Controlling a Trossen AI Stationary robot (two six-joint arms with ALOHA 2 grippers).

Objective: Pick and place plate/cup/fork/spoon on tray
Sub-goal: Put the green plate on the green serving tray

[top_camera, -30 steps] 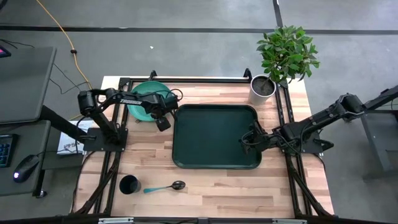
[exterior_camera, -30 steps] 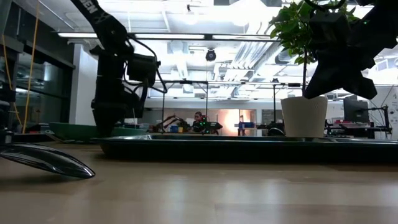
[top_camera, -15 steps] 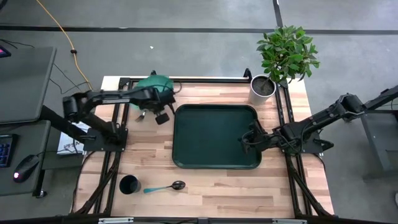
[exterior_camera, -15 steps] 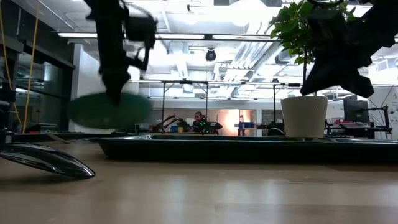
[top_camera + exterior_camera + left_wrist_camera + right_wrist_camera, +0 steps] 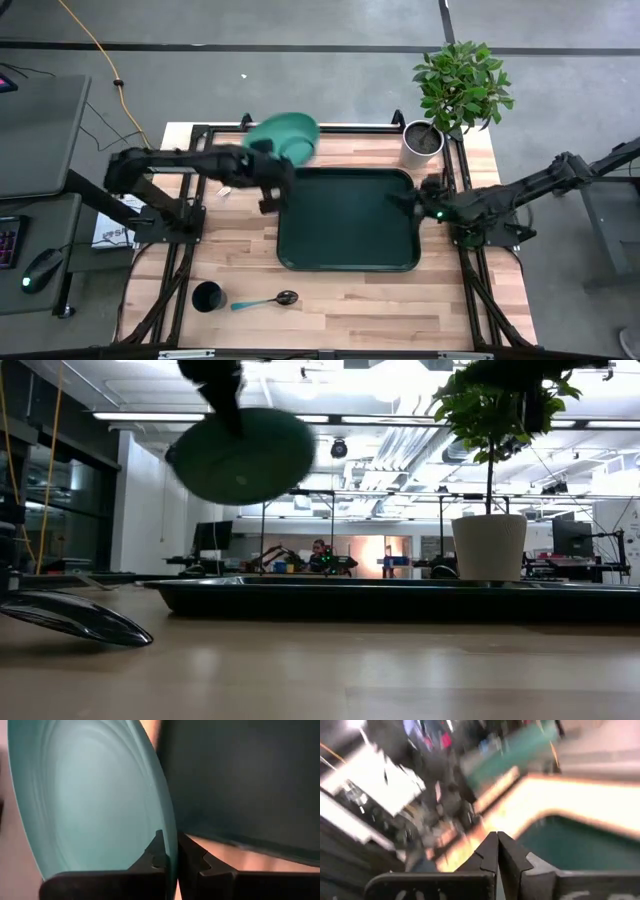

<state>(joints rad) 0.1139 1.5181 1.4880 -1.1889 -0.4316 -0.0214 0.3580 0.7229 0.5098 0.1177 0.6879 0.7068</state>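
Observation:
The teal-green plate is in the air over the table's far part, just left of the dark green tray, with my left gripper shut on it. In the low view the plate hangs tilted high above the tray. My right gripper is shut on nothing above the tray's right edge. The black cup and the teal-handled spoon rest on the table near its front. A small pale pink piece, perhaps the fork, lies under my left arm. My left gripper pinches the plate's rim between its two fingers, one on the hollow upper face and one on the underside. The fingers slant downward from the table's left. The plate is lifted clear and steeply tilted, reaching out past the fingertips.
A white plant pot with a leafy plant stands at the table's far right corner, close behind the tray. The spoon's bowl lies close to the low camera. Bare wood shows in front of the tray.
My left gripper has risen and swung toward the tray with the plate. The plate, which lay flat on the table at the far left, is now lifted clear and tipped steeply. My right gripper has risen at the tray's right edge and tipped up toward level.

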